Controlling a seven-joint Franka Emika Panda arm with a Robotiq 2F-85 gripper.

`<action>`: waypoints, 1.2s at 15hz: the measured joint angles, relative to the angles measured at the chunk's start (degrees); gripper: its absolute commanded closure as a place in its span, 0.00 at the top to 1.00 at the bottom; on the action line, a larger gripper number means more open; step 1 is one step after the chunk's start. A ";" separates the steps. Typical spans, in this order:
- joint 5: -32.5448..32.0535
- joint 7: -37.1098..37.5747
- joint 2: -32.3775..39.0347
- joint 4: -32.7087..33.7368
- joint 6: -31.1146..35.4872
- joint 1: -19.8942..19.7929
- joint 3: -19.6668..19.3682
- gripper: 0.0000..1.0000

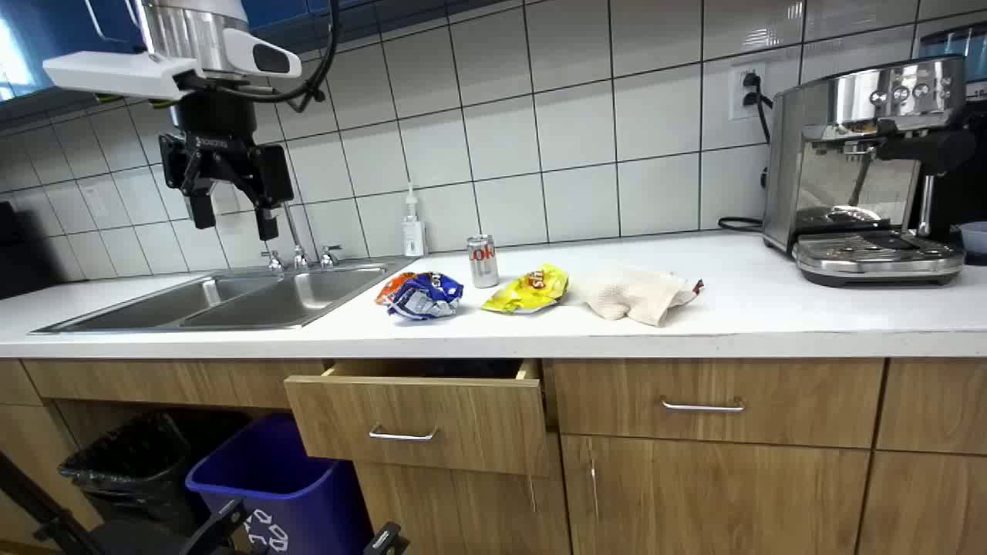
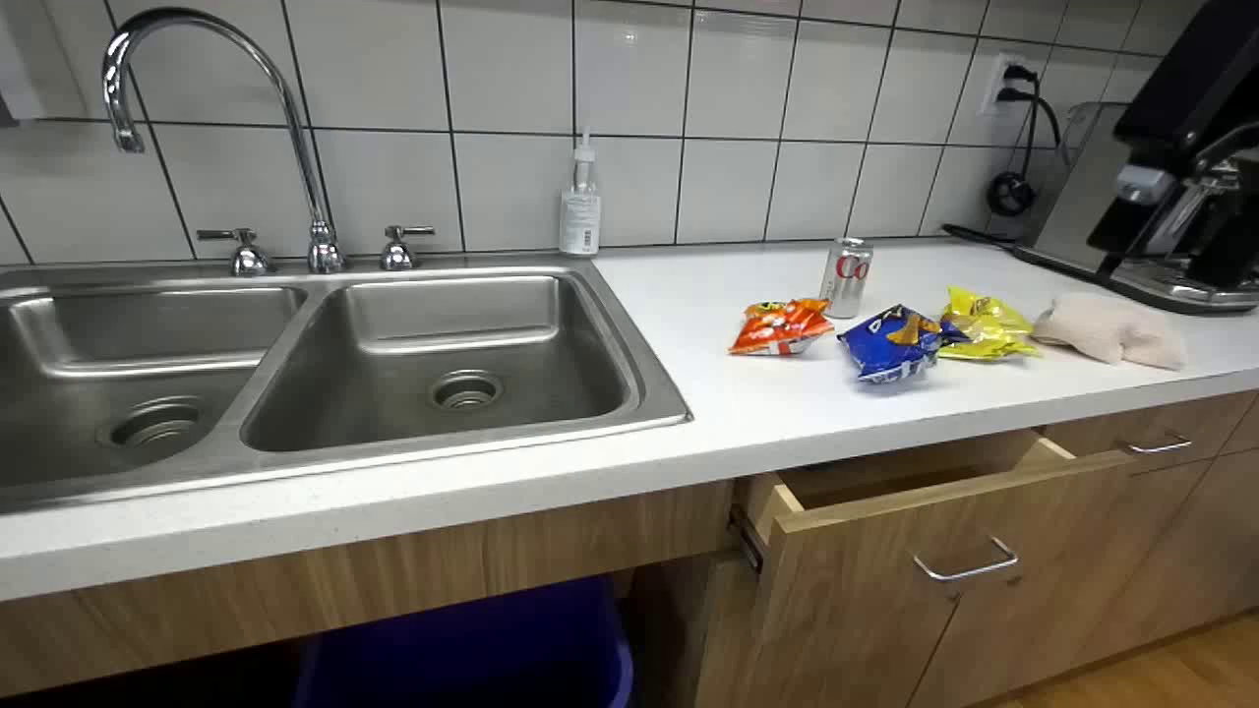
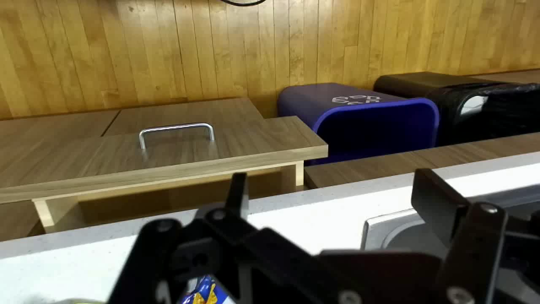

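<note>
Hand (image 1: 236, 218) high above the counter (image 1: 810, 312), jaws spread apart.
It hangs higher than the silver can (image 2: 846, 280), well apart from it. Around the can, the orange bag (image 2: 780, 327) lies on the sink (image 2: 551, 393) side, the blue bag (image 2: 891, 344) in front, the yellow bag (image 2: 989, 324) on the coffee machine (image 1: 848, 181) side, and the pale cloth (image 1: 644, 299) farther out that way. The drawer (image 1: 463, 412) stands pulled out, lower than the can.
</note>
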 measured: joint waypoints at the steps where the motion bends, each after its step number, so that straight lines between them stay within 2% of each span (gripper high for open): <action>1: 0.00 0.00 0.06 0.00 0.00 0.00 0.00 1.00; 9: -0.30 -0.94 1.14 -0.36 1.69 0.00 0.10 1.00; 18: -0.49 -6.42 13.60 -3.61 21.50 0.49 0.15 1.00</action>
